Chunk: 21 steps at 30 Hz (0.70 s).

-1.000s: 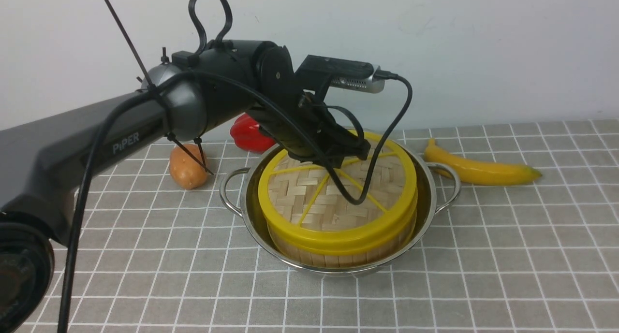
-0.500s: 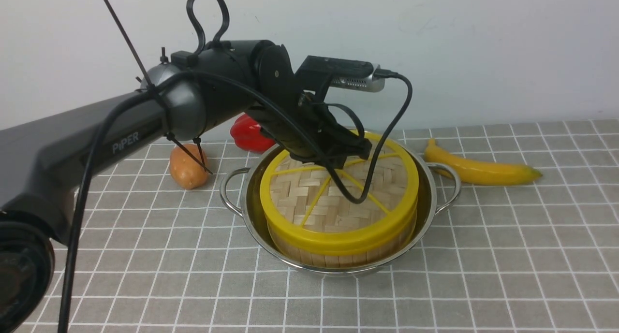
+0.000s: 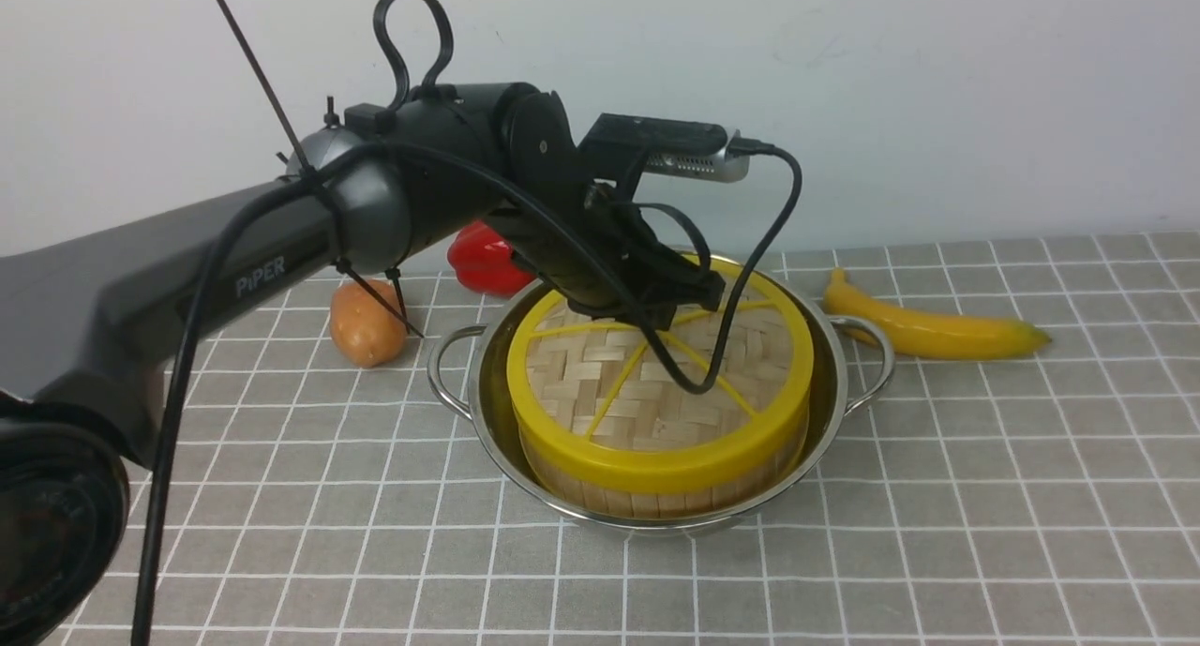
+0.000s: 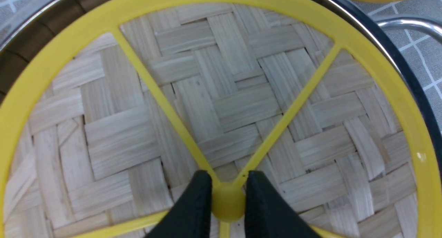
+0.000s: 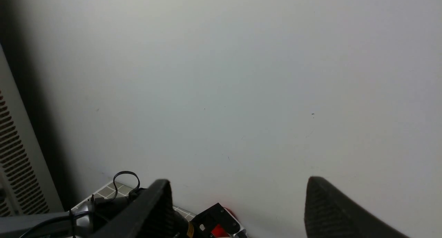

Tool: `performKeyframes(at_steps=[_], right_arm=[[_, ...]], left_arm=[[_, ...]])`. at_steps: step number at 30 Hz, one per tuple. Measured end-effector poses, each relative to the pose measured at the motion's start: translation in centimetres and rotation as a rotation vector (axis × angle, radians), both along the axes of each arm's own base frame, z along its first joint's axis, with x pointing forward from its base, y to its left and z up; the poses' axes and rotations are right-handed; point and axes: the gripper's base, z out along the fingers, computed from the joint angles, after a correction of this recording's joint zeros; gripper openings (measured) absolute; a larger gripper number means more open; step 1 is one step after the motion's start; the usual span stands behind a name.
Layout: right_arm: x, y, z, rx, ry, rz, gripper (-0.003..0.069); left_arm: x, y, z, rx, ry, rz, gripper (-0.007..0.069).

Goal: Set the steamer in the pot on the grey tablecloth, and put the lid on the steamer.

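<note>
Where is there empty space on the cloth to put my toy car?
The grey tablecloth is bare in front of the pot, and right of it, nearer than the banana. Behind-left it is crowded: potato, red pepper, and the left arm overhead.

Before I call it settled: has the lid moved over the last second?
Yes, slightly: in the front view the lid shifted right, away from the pot's left handle.
</note>
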Motion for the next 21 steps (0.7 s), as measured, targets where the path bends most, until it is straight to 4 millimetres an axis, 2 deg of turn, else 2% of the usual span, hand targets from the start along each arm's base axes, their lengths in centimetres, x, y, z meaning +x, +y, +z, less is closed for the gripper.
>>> performKeyframes(at_steps=[6, 9, 10, 13, 14, 15, 16, 17, 18, 21], right_arm=[[0.0, 0.0, 0.0, 0.000, 0.000, 0.001, 0.0500], [0.0, 0.0, 0.0, 0.001, 0.001, 0.003, 0.0500], [0.0, 0.0, 0.0, 0.001, 0.001, 0.003, 0.0500], [0.0, 0.0, 0.0, 0.001, 0.000, 0.004, 0.0500], [0.0, 0.0, 0.0, 0.000, 0.000, 0.004, 0.0500], [0.0, 0.0, 0.0, -0.001, -0.001, 0.004, 0.0500], [0.0, 0.0, 0.0, -0.017, -0.010, -0.004, 0.0500], [0.0, -0.1, 0.0, -0.021, -0.012, -0.006, 0.0500], [0.1, -0.2, 0.0, -0.042, -0.021, -0.019, 0.0500], [0.3, -0.4, -0.5, -0.082, -0.026, -0.048, 0.0500]], left_arm=[[0.3, -0.2, 0.6, 0.015, 0.018, -0.015, 0.0128], [0.5, -0.4, 1.6, 0.024, 0.042, -0.031, 0.0222], [0.5, -0.4, 1.6, 0.024, 0.043, -0.032, 0.0228], [0.5, -0.4, 4.4, 0.045, 0.042, -0.057, 0.0342], [0.5, -0.2, 5.4, 0.062, 0.029, -0.063, 0.0363], [0.4, -0.2, 5.4, 0.066, 0.037, -0.065, 0.0368], [0.1, 0.6, 7.8, 0.132, 0.009, -0.073, 0.0402], [0.0, 0.7, 8.2, 0.135, 0.001, -0.072, 0.0407], [-0.2, 1.5, 10.7, 0.168, -0.074, -0.054, 0.0410], [-1.3, 3.0, 14.4, 0.209, -0.187, -0.012, 0.0374]])
